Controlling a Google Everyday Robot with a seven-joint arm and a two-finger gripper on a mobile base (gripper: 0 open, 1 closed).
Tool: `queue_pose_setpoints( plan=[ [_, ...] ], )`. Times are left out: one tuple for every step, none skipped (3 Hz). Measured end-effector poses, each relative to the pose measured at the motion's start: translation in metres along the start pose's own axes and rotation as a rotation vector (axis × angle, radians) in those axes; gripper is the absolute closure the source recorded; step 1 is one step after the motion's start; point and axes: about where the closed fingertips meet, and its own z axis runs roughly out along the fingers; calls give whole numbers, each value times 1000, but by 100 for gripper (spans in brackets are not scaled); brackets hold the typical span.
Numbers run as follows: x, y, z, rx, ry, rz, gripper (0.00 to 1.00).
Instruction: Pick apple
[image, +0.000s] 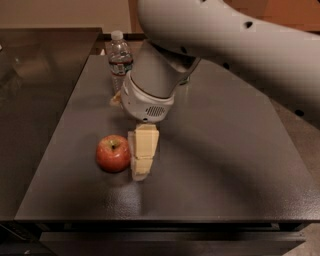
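The apple (113, 153), red with yellowish patches and a short dark stem, sits on the dark grey table (225, 165) toward the front left. My gripper (141, 167), cream-coloured and pointing down from the grey arm (155, 80), hangs just to the right of the apple with its tip close to the tabletop. It stands beside the apple, almost touching its right side, not around it. It holds nothing that I can see.
A clear water bottle (120, 59) with a white cap stands at the back left of the table. My gripper's other finger (116, 100) peeks out behind the arm's wrist. The table's front edge (165, 219) is near. A dark counter (30, 75) lies to the left.
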Motion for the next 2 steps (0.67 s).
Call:
queue_pose_setpoints(
  plan=[
    [-5,3,13,-36,-12,-4,0],
    [-9,7,23,-58,-20,-12,0]
  ],
)
